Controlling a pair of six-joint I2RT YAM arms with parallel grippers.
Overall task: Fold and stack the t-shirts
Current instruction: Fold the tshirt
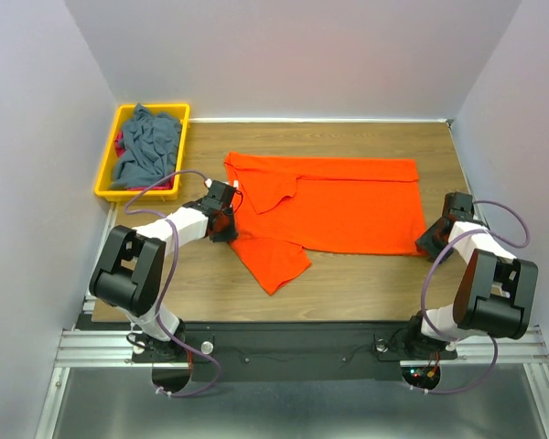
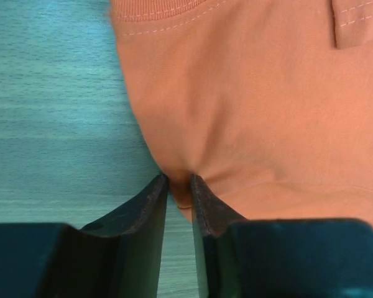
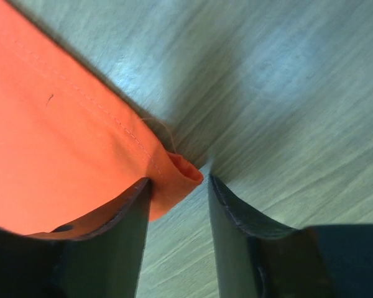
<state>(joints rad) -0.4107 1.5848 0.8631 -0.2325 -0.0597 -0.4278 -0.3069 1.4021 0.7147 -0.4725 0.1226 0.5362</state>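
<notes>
We see the bright orange cloth t-shirt (image 1: 348, 206) spread flat just right of the yellow plastic bin (image 1: 103, 178), which holds a crumpled grey-blue t-shirt (image 1: 148, 146). Our left gripper (image 2: 179, 181) pinches the orange edge nearest the bin, jaws nearly together; our right gripper (image 3: 180, 180), jaws parted, straddles the corner farthest from the bin

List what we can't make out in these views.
Top view: the red cloth in the yellow bin is a sliver under the grey t-shirt; what it is, unclear.
Top view: fingertips of left gripper and right gripper hidden under their own wrists.
Left wrist view: how much orange t-shirt sits between the fingers, hidden by the fingers.
Right wrist view: most of the shirt cut off by the frame edge.
</notes>
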